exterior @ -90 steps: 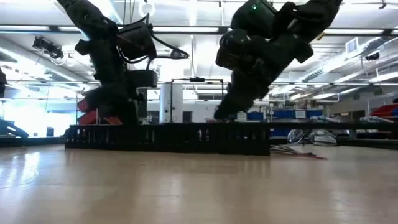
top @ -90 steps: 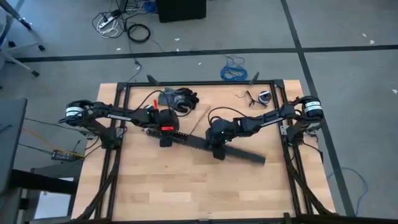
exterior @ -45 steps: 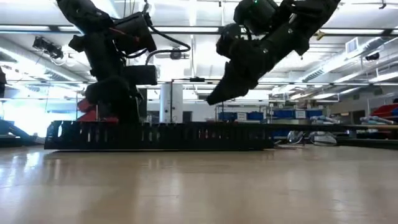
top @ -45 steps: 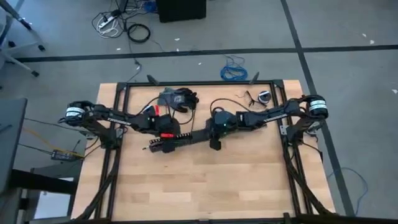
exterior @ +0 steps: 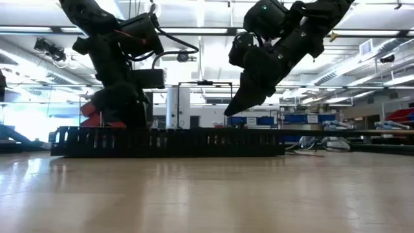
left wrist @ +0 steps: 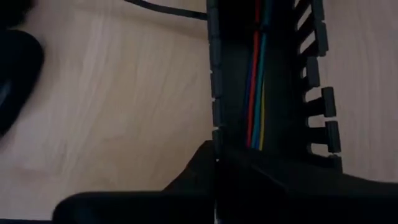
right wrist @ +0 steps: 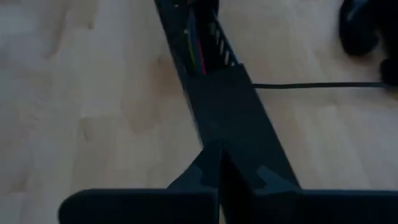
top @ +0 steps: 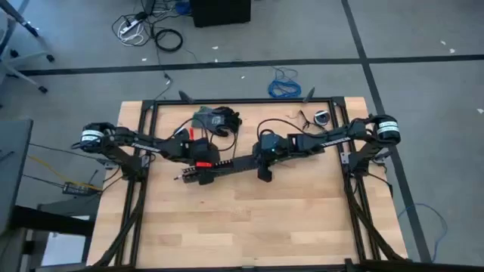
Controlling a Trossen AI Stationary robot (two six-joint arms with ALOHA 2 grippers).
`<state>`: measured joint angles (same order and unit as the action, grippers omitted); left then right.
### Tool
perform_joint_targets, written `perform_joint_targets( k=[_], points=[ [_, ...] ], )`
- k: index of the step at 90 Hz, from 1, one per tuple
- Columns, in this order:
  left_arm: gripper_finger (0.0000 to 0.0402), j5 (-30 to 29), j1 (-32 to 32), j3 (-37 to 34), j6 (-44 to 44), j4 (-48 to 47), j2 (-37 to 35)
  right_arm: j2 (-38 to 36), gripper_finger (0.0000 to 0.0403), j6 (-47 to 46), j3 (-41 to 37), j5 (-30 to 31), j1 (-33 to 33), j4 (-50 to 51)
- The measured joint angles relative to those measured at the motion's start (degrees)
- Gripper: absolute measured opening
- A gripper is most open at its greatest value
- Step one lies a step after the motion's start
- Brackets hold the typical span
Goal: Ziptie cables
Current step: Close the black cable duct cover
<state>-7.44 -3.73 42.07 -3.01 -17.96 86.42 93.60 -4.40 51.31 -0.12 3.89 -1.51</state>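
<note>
A long black slotted duct [top: 231, 166] lies flat on the wooden table, running nearly left to right. Thin cables [left wrist: 256, 74] in red, blue, green and yellow lie along its open channel; the right wrist view also shows the cables [right wrist: 196, 53]. My left gripper [top: 198, 172] is down at the duct's left part, shut. My right gripper [exterior: 228, 113] hangs shut and slanted above the duct's right part [right wrist: 236, 118], clear of it. My left gripper comes down from above onto the duct near its left end. The seam of its shut fingers [left wrist: 186, 186] lines up with one slotted side wall [left wrist: 214, 118], which runs in between them. The fingers hide the contact itself. The duct stays flat on the table.
A dark bundle [top: 217, 119] lies near the far edge, and a small tool [top: 319, 117] at the far right. A thin black cord [right wrist: 311, 85] crosses the wood beside the duct. A blue coiled cable [top: 285, 87] lies on the floor beyond the table. Bare wood fills the near half.
The duct has swung on the table: its right end went toward the far edge and its left end toward the near edge, so it now lies almost left to right. My right gripper rose off it and drew toward the far edge. My left gripper shifted slightly nearer.
</note>
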Motion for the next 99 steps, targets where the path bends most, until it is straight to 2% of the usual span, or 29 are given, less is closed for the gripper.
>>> perform_joint_targets(
  k=[20, 30, 58, 77, 90, 99],
  points=[
    [0.0000, 0.0, 0.0, 0.0, 0.0, 0.5, 0.5, 0.1, 0.0000, 0.0, -0.1, -0.6, 1.3, 2.1],
    [0.0000, 0.1, 0.0, 0.0, 1.0, 0.9, 0.6, 2.6, 0.0000, -0.9, -0.2, -2.3, 1.6, 1.8],
    [0.0000, 0.1, 0.0, -0.2, 1.3, 0.5, 0.6, 11.7, 0.0000, -2.9, 0.5, -8.9, 1.8, -10.8],
    [0.0001, 0.1, 0.0, -0.2, 2.6, 1.2, 0.7, 11.8, 0.0000, -3.2, 0.6, -8.9, 1.7, -10.2],
    [0.0018, 0.1, 0.1, -0.4, 3.1, 4.1, 0.9, 11.7, 0.0000, -3.6, 0.6, -9.1, 1.6, -9.3],
    [0.0043, 1.0, 0.4, -0.4, 4.6, 5.8, 1.1, 11.7, 0.0000, -3.8, 0.6, -9.1, 1.5, -9.5]
  ],
)
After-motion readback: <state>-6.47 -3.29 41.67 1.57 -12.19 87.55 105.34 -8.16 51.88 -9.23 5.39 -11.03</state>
